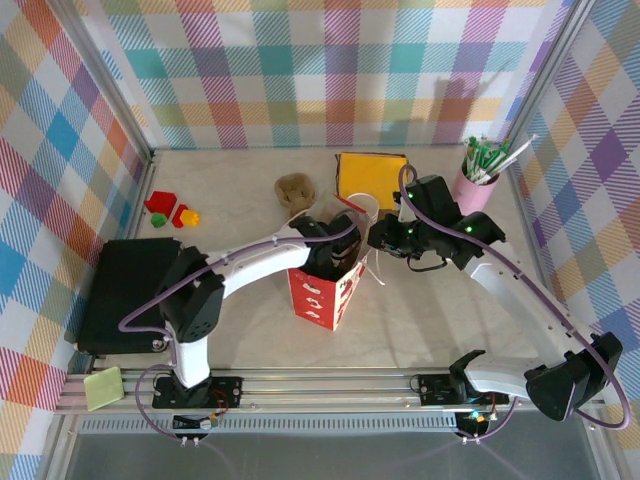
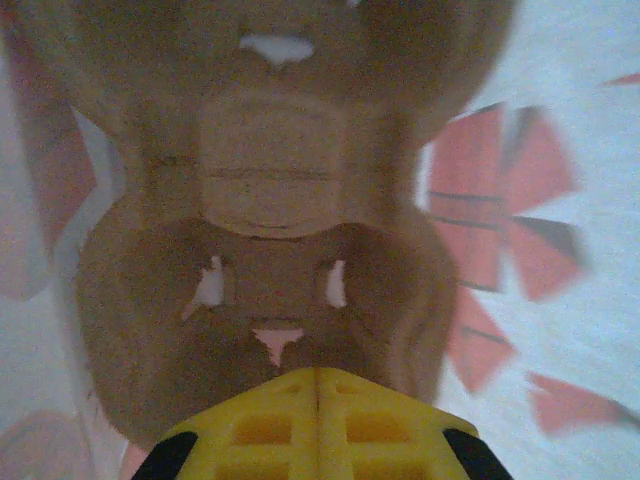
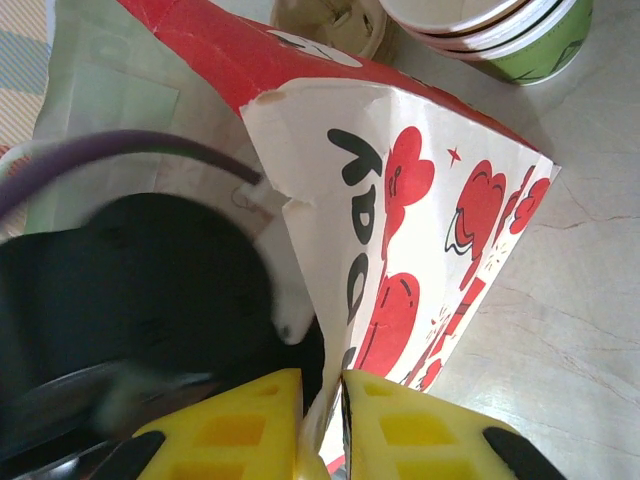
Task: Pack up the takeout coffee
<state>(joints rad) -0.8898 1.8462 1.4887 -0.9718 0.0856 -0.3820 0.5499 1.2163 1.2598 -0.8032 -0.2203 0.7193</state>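
A red-and-white paper bag stands open at mid-table. My left gripper reaches down into its mouth. In the left wrist view the yellow fingertips of the left gripper are pressed together with nothing between them, just above a brown pulp carrier lying on the bag's bottom. My right gripper is at the bag's right rim. In the right wrist view the right gripper is shut on the edge of the bag's printed wall. The takeout coffee is hidden.
A nested stack of green-banded cups stands beyond the bag. Another brown carrier, a yellow pad and a pink cup of green sticks sit at the back. A black tray and small toys lie to the left.
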